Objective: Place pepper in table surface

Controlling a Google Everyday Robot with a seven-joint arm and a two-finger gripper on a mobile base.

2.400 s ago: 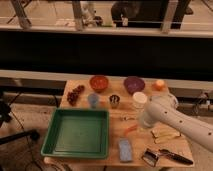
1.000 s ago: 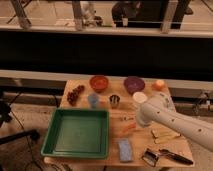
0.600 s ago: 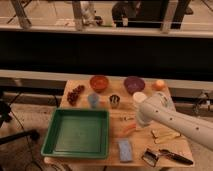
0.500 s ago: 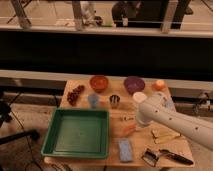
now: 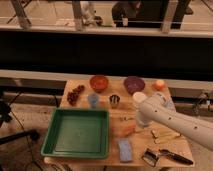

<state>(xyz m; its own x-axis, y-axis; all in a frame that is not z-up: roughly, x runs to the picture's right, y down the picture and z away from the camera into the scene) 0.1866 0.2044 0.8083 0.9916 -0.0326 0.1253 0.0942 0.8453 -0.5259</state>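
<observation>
The table surface [image 5: 82, 102], a light brown wooden rectangle, fills the middle of the view with a dark wall behind its far edge. The green tray [image 5: 77, 132] takes the front left quarter, its front rim close to the table's near edge. The white arm [image 5: 175, 119] comes in from the right and crosses the right half, ending above the centre-right; the gripper [image 5: 134, 120] sits at its tip, over the wood just right of the tray, and whether its fingers are parted or closed I cannot tell. Along the far edge stand an orange bowl [image 5: 99, 82], a purple bowl [image 5: 134, 84] and a round orange fruit [image 5: 159, 85]. A blue sponge [image 5: 125, 150] lies at the near edge. Bare wood shows between tray and arm. The pepper [image 5: 128, 130], small, slim and red-orange, lies there just below the gripper.
</observation>
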